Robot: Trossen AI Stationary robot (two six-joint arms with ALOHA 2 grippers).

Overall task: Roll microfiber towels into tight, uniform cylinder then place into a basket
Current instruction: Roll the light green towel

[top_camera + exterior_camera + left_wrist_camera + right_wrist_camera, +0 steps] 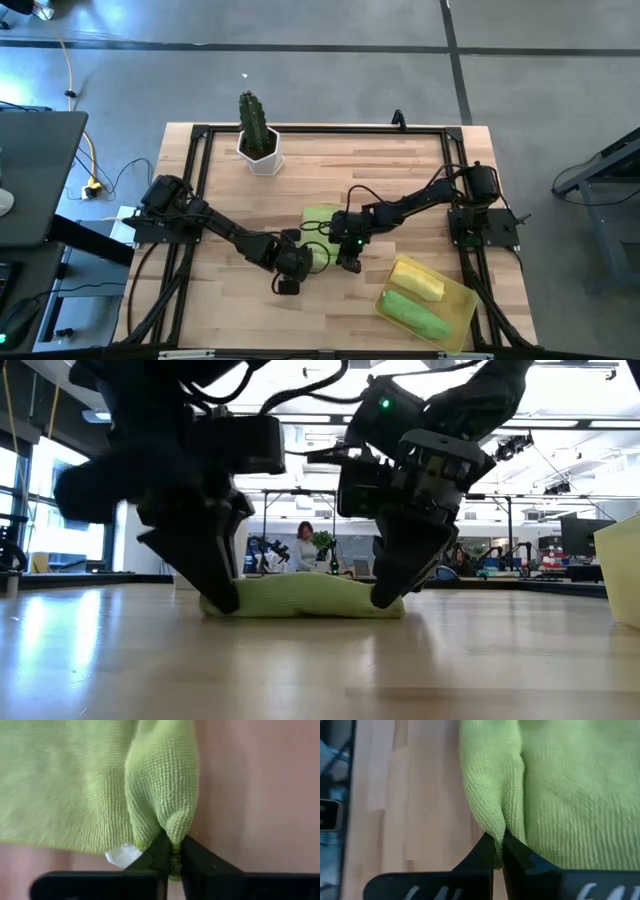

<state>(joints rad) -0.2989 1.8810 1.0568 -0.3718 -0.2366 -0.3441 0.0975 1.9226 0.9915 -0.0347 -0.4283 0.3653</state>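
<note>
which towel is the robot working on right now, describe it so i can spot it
Find the wooden table and look at its middle, where both arms meet. The lime green towel lies there, its near edge pinched by the left gripper and right gripper. Unlike the two rolled towels in the yellow basket, it is still mostly flat.

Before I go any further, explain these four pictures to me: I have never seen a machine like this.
This is a robot with two dark arms on a wooden table. One picture looks straight down, one looks level across the tabletop, and two come from cameras on the wrists. Mid-table lies a lime green towel. The left claw is shut on one end of its rolled edge; the right claw is shut on the other end. A yellow basket at the near right corner holds a rolled yellow towel and a rolled green towel. A cactus pot stands at the far edge.
</note>
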